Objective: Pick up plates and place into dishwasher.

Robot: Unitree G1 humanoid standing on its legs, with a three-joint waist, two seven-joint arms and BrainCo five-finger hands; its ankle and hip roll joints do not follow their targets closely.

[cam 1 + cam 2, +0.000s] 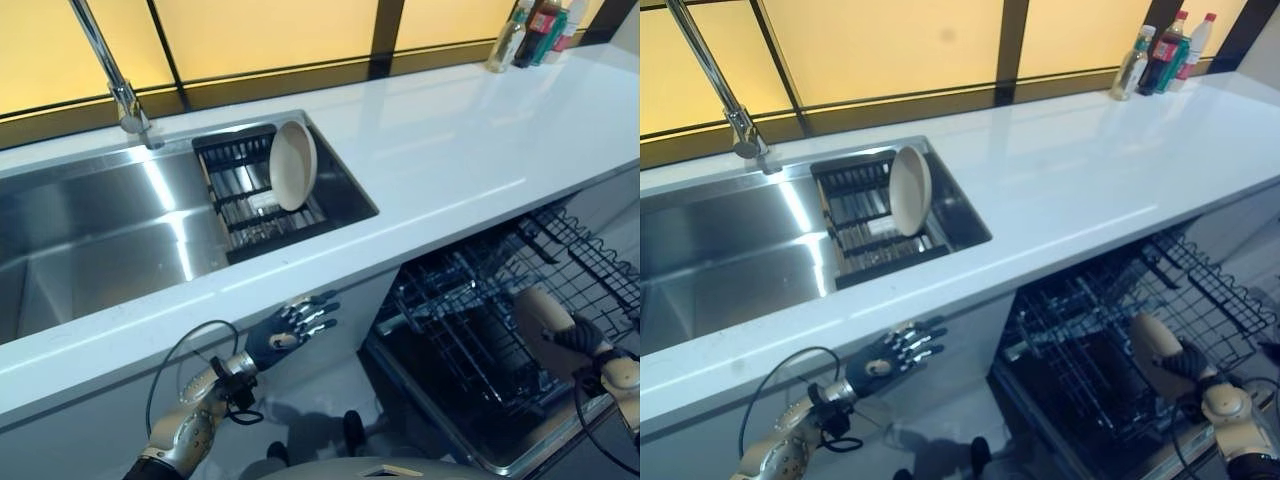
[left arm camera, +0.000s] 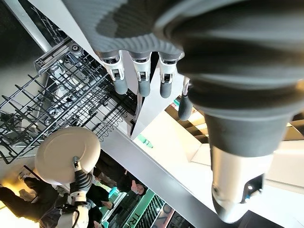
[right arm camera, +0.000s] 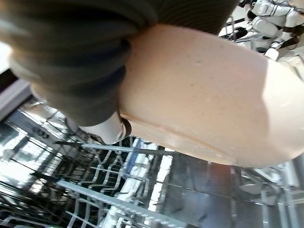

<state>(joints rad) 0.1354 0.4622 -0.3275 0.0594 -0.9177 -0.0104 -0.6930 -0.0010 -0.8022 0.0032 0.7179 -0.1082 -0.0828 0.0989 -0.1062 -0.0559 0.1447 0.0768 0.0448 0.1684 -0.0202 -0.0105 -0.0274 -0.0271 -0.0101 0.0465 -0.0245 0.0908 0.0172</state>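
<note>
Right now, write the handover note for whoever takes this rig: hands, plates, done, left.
Right hand: shut on a cream plate, held over the pulled-out dishwasher rack; the plate is not yet set in the tines.
Left hand: open, idle, hanging below the counter edge in front of the cabinet.
Second plate: standing on edge in the drying rack inside the sink.
Done: one plate lifted and brought to the dishwasher.
Left: seat the held plate in the rack, then fetch the second plate from the sink and load it too.
</note>
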